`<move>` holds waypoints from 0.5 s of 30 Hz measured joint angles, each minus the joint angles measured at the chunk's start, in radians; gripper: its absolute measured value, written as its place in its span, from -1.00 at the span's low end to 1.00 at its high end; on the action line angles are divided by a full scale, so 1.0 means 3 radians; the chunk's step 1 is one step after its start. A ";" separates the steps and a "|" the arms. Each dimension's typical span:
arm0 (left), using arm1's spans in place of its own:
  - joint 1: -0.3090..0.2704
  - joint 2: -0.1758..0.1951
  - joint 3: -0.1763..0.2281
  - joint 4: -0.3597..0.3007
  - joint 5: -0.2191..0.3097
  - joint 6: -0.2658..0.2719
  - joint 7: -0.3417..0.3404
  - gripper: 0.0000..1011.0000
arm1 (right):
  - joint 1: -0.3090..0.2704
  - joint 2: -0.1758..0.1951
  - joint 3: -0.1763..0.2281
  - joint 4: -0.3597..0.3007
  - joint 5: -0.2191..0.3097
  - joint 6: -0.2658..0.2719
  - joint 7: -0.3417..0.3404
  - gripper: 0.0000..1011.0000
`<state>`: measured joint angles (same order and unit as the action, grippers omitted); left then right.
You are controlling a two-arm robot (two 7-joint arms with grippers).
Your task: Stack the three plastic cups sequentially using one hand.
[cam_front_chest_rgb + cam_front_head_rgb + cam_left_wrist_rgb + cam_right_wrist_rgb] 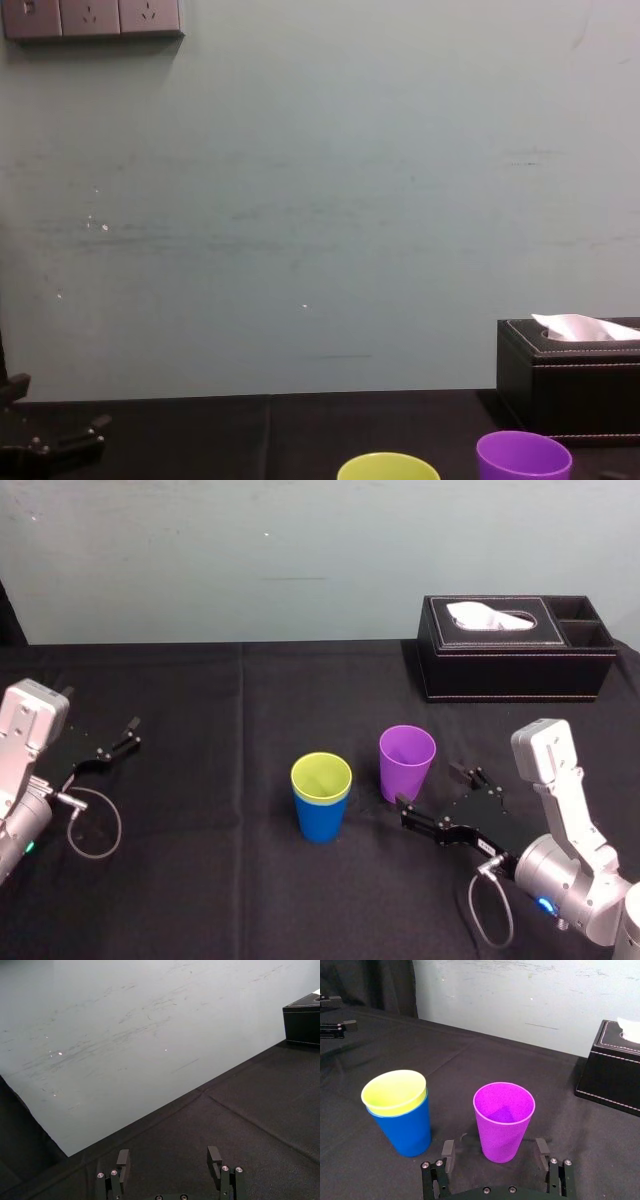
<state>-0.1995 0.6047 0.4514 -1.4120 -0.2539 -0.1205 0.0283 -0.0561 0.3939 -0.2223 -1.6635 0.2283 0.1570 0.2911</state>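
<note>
The yellow-green cup [321, 778] sits nested inside the blue cup [320, 823] at the middle of the black table. Just to their right, the purple cup [407, 762] stands upright on its own. My right gripper [430, 788] is low at the purple cup's near right side and is open. In the right wrist view its fingers [447, 1150] flank the base of the purple cup [503, 1120] with a gap on each side, and the yellow-green cup [395, 1091] in the blue cup [405, 1127] stands beside it. My left gripper [115, 742] rests open at the far left.
A black leather tissue box [515, 650] stands at the back right, behind the purple cup. A black cloth [200, 880] covers the table, and a pale wall [320, 200] rises behind it. The left gripper [168, 1157] faces bare cloth.
</note>
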 joint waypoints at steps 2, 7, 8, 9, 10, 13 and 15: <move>0.0000 0.0000 0.0000 0.0000 0.0000 0.0000 0.0000 1.00 | 0.0022 -0.0010 -0.0005 0.0014 -0.0004 0.0008 0.0000 0.98; 0.0000 0.0000 0.0000 0.0000 0.0000 0.0000 0.0000 1.00 | 0.0084 -0.0034 -0.0017 0.0066 -0.0014 0.0025 -0.0003 0.98; 0.0000 0.0000 0.0000 0.0000 0.0000 0.0000 0.0000 1.00 | 0.0105 -0.0041 -0.0020 0.0087 -0.0015 0.0029 -0.0003 0.98; 0.0000 0.0000 0.0000 0.0000 0.0000 0.0000 0.0000 1.00 | 0.0116 -0.0044 -0.0021 0.0097 -0.0016 0.0031 -0.0002 0.98; 0.0000 0.0000 0.0000 0.0000 0.0000 0.0000 0.0000 1.00 | 0.0126 -0.0046 -0.0022 0.0106 -0.0016 0.0033 -0.0002 0.98; 0.0000 0.0000 0.0000 0.0000 0.0000 0.0000 0.0000 1.00 | 0.0170 -0.0058 -0.0026 0.0151 -0.0016 0.0039 0.0001 0.98; 0.0000 0.0000 0.0000 0.0000 0.0000 0.0000 0.0000 1.00 | 0.0204 -0.0069 -0.0031 0.0191 -0.0013 0.0045 0.0004 0.98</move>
<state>-0.1996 0.6047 0.4514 -1.4120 -0.2539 -0.1205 0.0283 0.0050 0.3733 -0.2316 -1.6062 0.2243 0.1704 0.2922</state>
